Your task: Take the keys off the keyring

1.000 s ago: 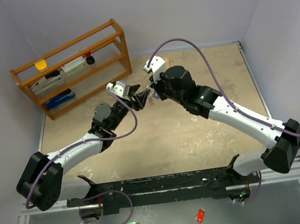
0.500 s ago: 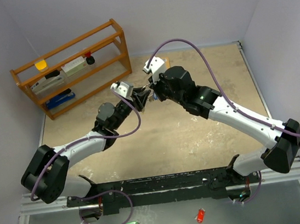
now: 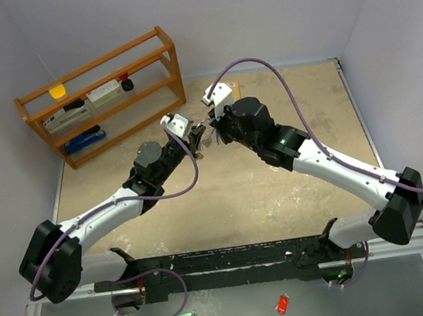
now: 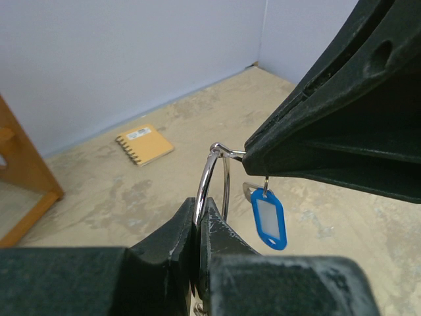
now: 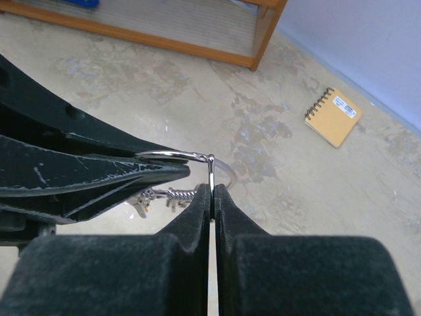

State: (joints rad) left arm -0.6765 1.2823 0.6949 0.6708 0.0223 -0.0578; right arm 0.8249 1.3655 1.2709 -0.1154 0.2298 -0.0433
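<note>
**Pinching ring from both sides**

Notes left gripper (image 4: pixel 199 207) closed right down on the lower arc of the ring (image 4: pixel 210 172), with the wire nipped between its tips. Compares with a second back: finds it then standing open beside the right gripper (image 4: pixel 247 155), since snapped shut. Records right gripper likewise fully closed, as before, pinching the top of the ring just above and ahead of the left tips. Confirms the same from the right wrist: wire running from its own tips straight across to the left tips.

Places blue key (image 4: pixel 268 224) hanging directly beneath right gripper, beside the left tips and clear of the table (image 3: pixel 233 202). Spots silver keys (image 5: pixel 164 196) dangling in a bunch under left gripper, just left of the right tips. Fails to find the yellow key in any view.

Judges the change to mean a two-point hold on the ring, passing it from the right gripper to the left. Counts no key off yet among those seen.

Sees both arms reached forward and inward from their bases, wrists meeting nose to nose above mid-table and raised off it. Reads left forearm as slanting up and right, right forearm as coming in from the right with elbow bent.

Flags thin wire as liable to twist or slip in either pinch.
</note>
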